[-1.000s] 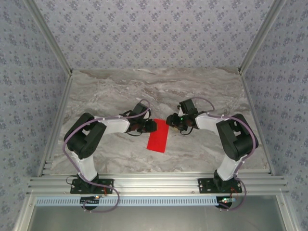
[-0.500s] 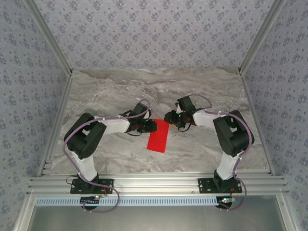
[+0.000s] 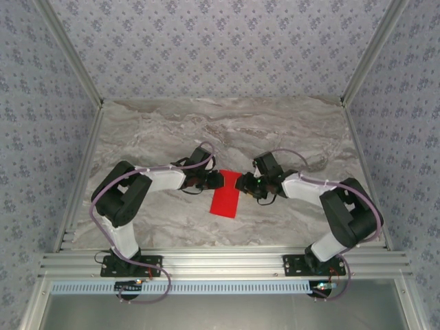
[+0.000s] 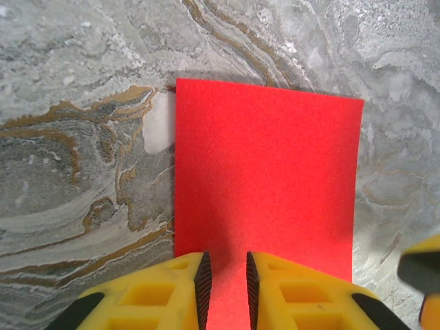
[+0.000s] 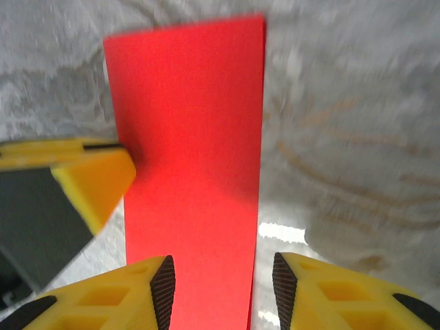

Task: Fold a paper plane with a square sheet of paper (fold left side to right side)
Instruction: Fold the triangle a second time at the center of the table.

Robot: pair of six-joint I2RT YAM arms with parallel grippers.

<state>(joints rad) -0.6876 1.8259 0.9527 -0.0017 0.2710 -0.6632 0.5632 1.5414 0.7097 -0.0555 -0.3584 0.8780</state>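
**Right arm brought in to the red sheet's edge**

Since a second ago the right arm's elbow is swung outward and lower, and the right gripper is carried down to the right-hand edge of the bright red sheet of paper. The left arm and the sheet are left where they were.

The sheet is seen as a narrow, upright rectangle, slightly tilted, lying flat near the middle of the grey marbled table top, between the two grippers. Whether it is doubled over cannot be made out from above.

The left gripper is set at the sheet's upper left corner. In the left wrist view the left gripper is held with its jaws only a narrow slit apart over the near edge of the sheet; red is seen through the slit, and whether the tips are pressed onto the paper cannot be told. A yellow and black part is cut off at the lower right corner.

In the blurred right wrist view the right gripper is shown with its jaws well apart and nothing clamped; the sheet is seen between them, its right edge just inside the right finger. The near end of the sheet is cut off by the frame.
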